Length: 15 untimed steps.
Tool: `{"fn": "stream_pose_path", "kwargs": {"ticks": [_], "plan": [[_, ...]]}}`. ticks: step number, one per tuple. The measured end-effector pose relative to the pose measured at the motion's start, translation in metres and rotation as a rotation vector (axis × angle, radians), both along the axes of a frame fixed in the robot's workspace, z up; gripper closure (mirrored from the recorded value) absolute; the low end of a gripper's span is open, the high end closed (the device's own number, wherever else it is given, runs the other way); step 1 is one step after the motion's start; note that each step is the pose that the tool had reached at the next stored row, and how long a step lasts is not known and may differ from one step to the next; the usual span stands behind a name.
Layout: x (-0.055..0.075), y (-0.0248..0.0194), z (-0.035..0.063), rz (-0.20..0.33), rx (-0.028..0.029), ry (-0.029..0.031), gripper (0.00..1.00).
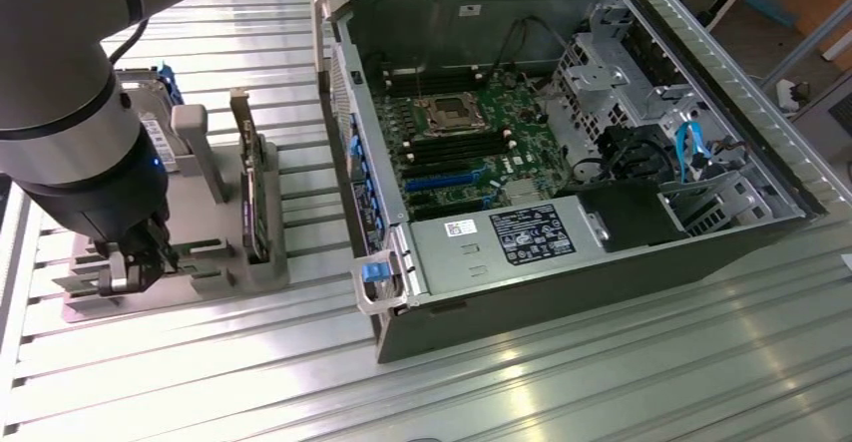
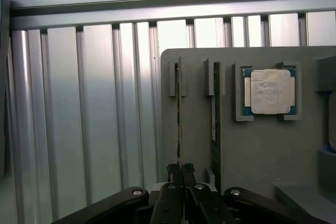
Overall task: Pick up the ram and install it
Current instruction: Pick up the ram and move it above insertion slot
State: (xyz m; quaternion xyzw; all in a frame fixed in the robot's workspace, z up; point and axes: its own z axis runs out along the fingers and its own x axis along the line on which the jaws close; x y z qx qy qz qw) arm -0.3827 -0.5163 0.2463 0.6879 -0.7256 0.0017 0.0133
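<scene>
Two rams are on edge, one in a slot of a grey holder tray (image 2: 252, 145) and one lifted out of its slot. My gripper (image 2: 181, 169) is shut on the middle of the ram (image 2: 179, 109) closer to the tray's edge, its thin green board pinched between the two fingertips. The second ram (image 2: 214, 124) stands in the neighbouring slot, untouched. In the exterior view my gripper (image 1: 134, 270) is down at the front of the same tray (image 1: 219, 280), at the exterior view's left. The open computer case (image 1: 560, 163) lies to the right, its motherboard (image 1: 460, 148) exposed.
A processor chip (image 2: 269, 92) sits in a square recess of the tray beside the rams. An upright expansion card (image 1: 247, 178) and a hard drive with blue clips (image 1: 155, 123) stand on the tray. The ribbed metal table (image 1: 600, 372) lies around the case.
</scene>
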Motion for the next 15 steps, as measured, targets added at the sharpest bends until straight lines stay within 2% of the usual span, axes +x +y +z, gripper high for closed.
{"fn": "stream_pose_path", "kwargs": {"ticks": [11,15], "plan": [[0.000,0.0000,0.0095,0.000,0.0000,0.0001,0.88],[0.000,0.0000,0.0158,0.000,0.0000,0.0000,0.88]]}}
